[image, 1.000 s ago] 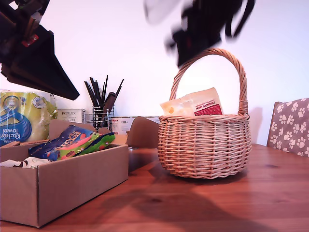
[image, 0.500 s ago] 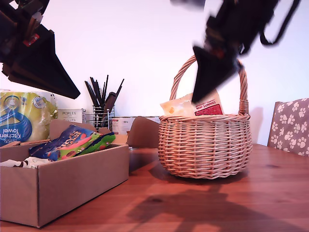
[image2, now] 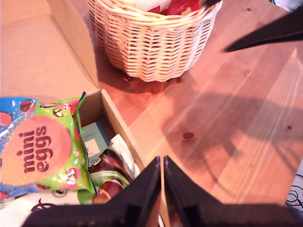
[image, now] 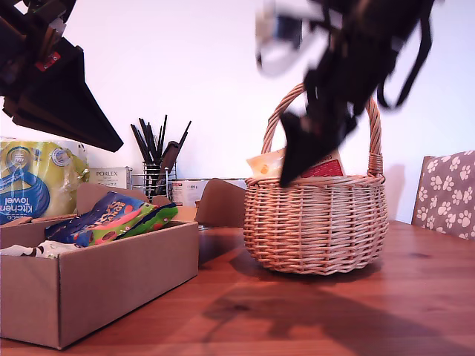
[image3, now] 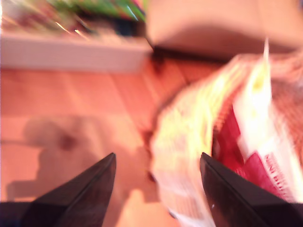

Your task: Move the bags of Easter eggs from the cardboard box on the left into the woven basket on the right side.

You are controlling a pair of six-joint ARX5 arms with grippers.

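Observation:
The woven basket (image: 315, 222) stands at the exterior view's right, with a red and cream bag (image: 330, 166) leaning inside it. My second gripper (image: 297, 159) hangs blurred before the basket's rim. It is open in the second wrist view (image3: 157, 163), above the basket (image3: 189, 137) and the red bag (image3: 246, 156), holding nothing. The cardboard box (image: 96, 282) at the exterior view's left holds blue and green bags (image: 111, 215). My first gripper (image: 111, 141) hovers above it, shut and empty (image2: 162, 163), over a green "mini eggs" bag (image2: 40, 146) beside the box wall (image2: 113, 123).
A yellow and blue kitchen towel pack (image: 33, 182) stands behind the box, beside a white tin (image: 107, 178) and a black wire utensil holder (image: 156, 174). A paw-print chair back (image: 445, 193) is at the exterior view's right edge. All rests on a wooden table (image: 334, 311).
My second arm has swung down from above the basket handle and toward the exterior view's left, now in front of the basket's rim. The first arm has not moved.

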